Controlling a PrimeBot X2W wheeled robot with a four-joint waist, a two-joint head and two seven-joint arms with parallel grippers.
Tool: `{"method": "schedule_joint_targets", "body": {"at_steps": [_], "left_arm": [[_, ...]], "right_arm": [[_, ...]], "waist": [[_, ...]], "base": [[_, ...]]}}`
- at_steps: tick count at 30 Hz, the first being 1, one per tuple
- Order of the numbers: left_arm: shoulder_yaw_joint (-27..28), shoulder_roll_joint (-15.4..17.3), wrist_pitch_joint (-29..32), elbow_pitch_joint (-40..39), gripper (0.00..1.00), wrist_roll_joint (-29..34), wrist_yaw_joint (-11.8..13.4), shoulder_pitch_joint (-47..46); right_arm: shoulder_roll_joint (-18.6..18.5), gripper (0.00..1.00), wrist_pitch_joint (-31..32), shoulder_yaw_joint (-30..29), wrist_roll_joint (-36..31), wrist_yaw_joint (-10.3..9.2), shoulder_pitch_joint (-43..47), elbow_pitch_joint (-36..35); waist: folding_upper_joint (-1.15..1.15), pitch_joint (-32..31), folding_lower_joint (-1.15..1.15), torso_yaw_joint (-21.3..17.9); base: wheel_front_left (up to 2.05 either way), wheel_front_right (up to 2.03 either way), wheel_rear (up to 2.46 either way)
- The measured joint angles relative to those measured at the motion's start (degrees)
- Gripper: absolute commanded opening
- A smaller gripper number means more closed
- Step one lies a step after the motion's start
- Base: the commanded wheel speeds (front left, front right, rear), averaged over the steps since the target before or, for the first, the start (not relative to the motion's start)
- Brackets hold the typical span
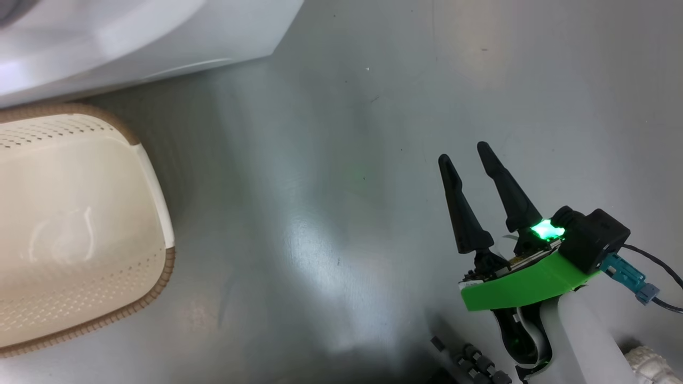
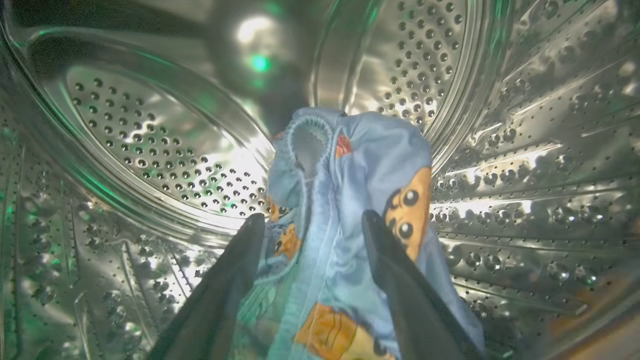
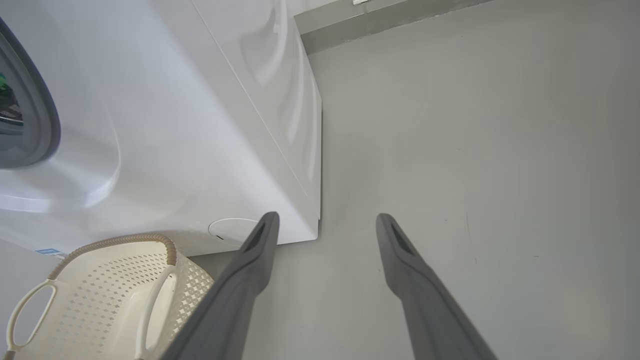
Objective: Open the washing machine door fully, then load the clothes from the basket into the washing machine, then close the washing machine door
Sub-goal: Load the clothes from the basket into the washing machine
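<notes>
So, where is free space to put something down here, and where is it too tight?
The grey floor is bare between the basket and the right fingers, and also beside the corner of the washing machine. The basket's visible inside is bare too. It is crowded in the drum: the clothes lie between the open left fingers.

On our right gripper [image 1: 463,152] we are seeing long black tapering fingers [image 1: 465,218], a bright green bracket [image 1: 525,288], a black camera block [image 1: 595,240], a teal-plugged cable [image 1: 621,269] and a pale forearm [image 1: 581,341].

The drum [image 2: 165,150] is shiny perforated steel, the clothes [image 2: 365,160] soft cloth, the basket [image 1: 80,224] probably matt plastic.
</notes>
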Motion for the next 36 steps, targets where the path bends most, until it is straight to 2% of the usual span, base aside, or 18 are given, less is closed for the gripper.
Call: {"method": "schedule_joint_targets", "body": {"at_steps": [5,12,24,36], "left_arm": [[-0.3,-0.2,0.0,5.2,1.0,-0.5,-0.4,-0.7],[-1.1,-0.5,0.0,7.9,1.0,-0.5,-0.8,-1.7],[-2.3,-2.2,0.0,8.4,1.0,-0.9,-0.7,-1.9],[-1.6,-4.2,0.0,6.7,1.0,-3.0,-0.7,4.0]], "right_arm": [[0.0,1.0,0.0,0.0,0.0,0.0,0.0,0.3],[0.0,1.0,0.0,-0.1,0.0,0.0,-0.1,0.7],[0.0,1.0,0.0,-0.2,0.0,0.0,-0.7,1.9],[0.0,1.0,0.0,-1.3,-0.2,0.0,-0.7,2.6]], "waist": [[0.0,-0.7,0.0,0.4],[0.0,-1.6,0.0,1.0],[0.0,-4.4,0.0,1.4],[0.0,-7.8,0.0,2.9]], "base": [[0.0,0.0,0.0],[0.0,0.0,0.0],[0.0,0.0,0.0],[0.0,0.0,0.0]]}}
